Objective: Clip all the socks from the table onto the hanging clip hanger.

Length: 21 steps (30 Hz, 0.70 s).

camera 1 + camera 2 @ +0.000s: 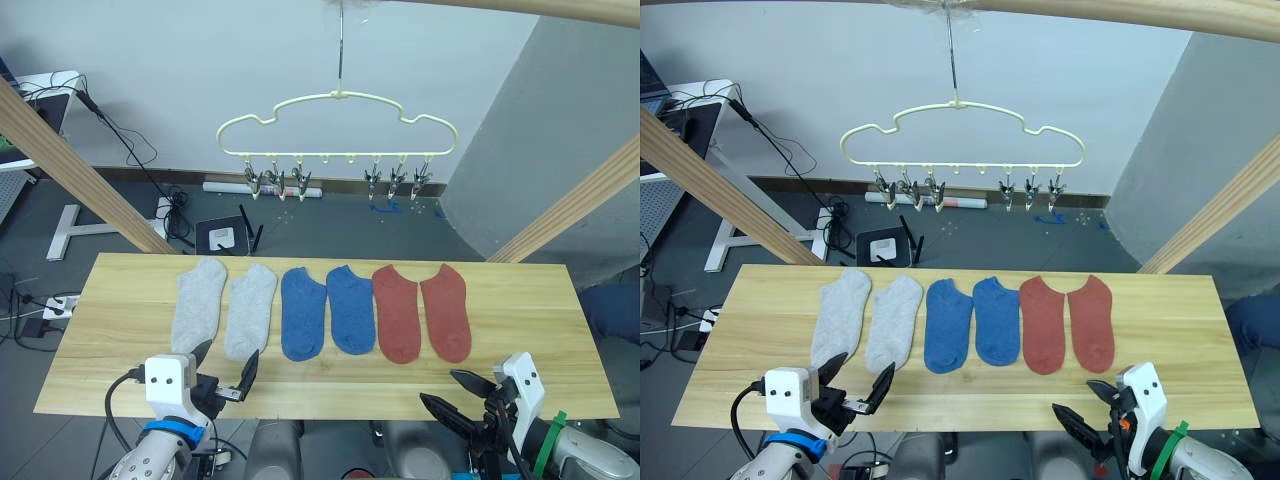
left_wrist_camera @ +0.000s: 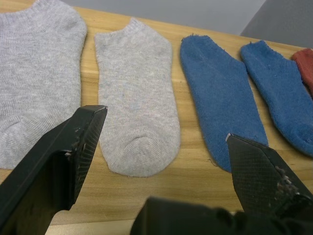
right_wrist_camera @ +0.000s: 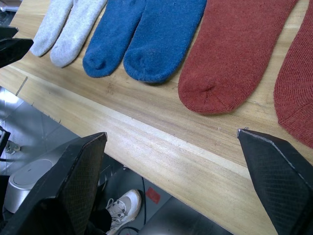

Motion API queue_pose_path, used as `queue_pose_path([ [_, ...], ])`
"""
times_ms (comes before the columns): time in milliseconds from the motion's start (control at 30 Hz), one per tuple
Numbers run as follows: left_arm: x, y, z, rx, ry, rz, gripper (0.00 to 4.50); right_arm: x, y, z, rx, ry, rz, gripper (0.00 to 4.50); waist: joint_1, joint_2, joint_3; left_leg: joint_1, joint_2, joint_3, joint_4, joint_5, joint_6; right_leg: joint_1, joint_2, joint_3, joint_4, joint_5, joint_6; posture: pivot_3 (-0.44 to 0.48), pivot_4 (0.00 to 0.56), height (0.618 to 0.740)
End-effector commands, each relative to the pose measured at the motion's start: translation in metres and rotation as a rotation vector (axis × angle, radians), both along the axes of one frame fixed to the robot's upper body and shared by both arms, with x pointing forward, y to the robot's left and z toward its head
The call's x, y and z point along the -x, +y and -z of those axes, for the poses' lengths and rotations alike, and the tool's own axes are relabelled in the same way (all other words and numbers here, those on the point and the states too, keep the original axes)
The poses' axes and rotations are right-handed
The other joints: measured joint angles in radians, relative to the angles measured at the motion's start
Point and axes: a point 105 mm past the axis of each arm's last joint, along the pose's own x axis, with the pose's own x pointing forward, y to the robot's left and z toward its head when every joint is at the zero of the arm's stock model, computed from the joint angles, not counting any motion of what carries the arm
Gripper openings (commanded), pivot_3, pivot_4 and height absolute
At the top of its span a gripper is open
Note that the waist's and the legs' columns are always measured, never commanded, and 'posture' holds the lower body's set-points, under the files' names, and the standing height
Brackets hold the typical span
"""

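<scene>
Two light grey socks, two blue socks and two rust red socks lie flat in a row across the table. The cream clip hanger hangs behind and above them, its metal clips holding nothing. My left gripper is open at the front edge, just short of the toe of the second grey sock. My right gripper is open over the front edge, in front of the red socks, touching nothing.
Slanted wooden beams rise on both sides behind the table. Cables, a power strip and a small black box lie on the grey floor behind. A shoe shows on the floor below the front edge.
</scene>
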Motion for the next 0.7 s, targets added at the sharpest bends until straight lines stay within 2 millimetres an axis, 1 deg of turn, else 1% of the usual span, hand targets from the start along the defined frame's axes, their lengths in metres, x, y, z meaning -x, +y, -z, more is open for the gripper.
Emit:
queue_pose_path([
  [33,0.0029,0.0023,0.0,0.025,0.009,-0.025,4.5,0.0003,0.0017,-0.0074,0.0,-0.025,-0.016,4.45,0.0,0.0,0.0,0.0,0.0,0.0,0.0,0.0,0.0,0.0,0.0,0.0,0.0,0.0,0.0,-0.172,0.328,0.74],
  [500,0.0033,0.0026,-0.0034,0.068,-0.01,-0.017,4.5,-0.0009,0.0024,-0.0087,-0.003,-0.027,-0.021,4.45,0.0,0.0,0.0,0.0,0.0,0.0,0.0,0.0,0.0,0.0,0.0,0.0,0.001,0.001,0.001,-0.173,0.326,0.74],
  [700,0.0058,0.0041,0.0004,0.05,0.032,-0.038,4.5,-0.0017,0.0047,-0.0117,-0.004,-0.033,-0.027,4.45,0.0,0.0,0.0,0.0,0.0,0.0,0.001,0.0,0.0,0.0,0.0,0.0,0.001,0.001,0.001,-0.173,0.326,0.74],
])
